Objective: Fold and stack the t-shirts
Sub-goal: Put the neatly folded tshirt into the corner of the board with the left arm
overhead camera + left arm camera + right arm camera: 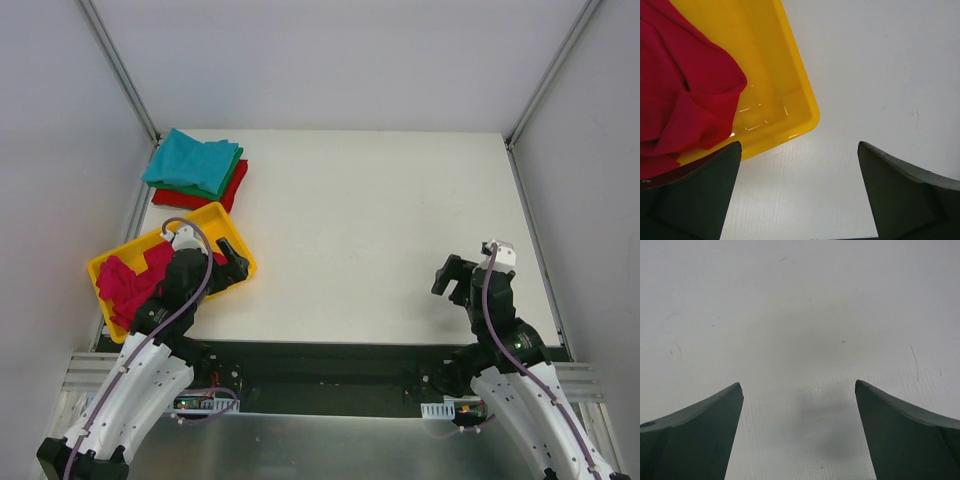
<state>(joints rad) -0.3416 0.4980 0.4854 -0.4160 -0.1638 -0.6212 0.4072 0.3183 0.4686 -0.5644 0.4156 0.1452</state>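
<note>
Left gripper (232,262) hangs released, jaws spread wide and holding nothing, over the near right corner of the yellow tray (228,220). Crumpled magenta-pink t-shirts (128,280) lie heaped in the tray's left part, the left arm crossing over them in the top view. The wrist view shows that cloth (685,90) beside one finger (695,195). Just beyond the tray, at the far left corner of the table (380,220), sits a folded stack: teal-blue t-shirt (190,160) on top, green t-shirt (205,190) peeking beneath, red t-shirt (234,186) lowest. Right gripper (452,276) hovers equally wide and unladen over the white table, well apart from all cloth.
</note>
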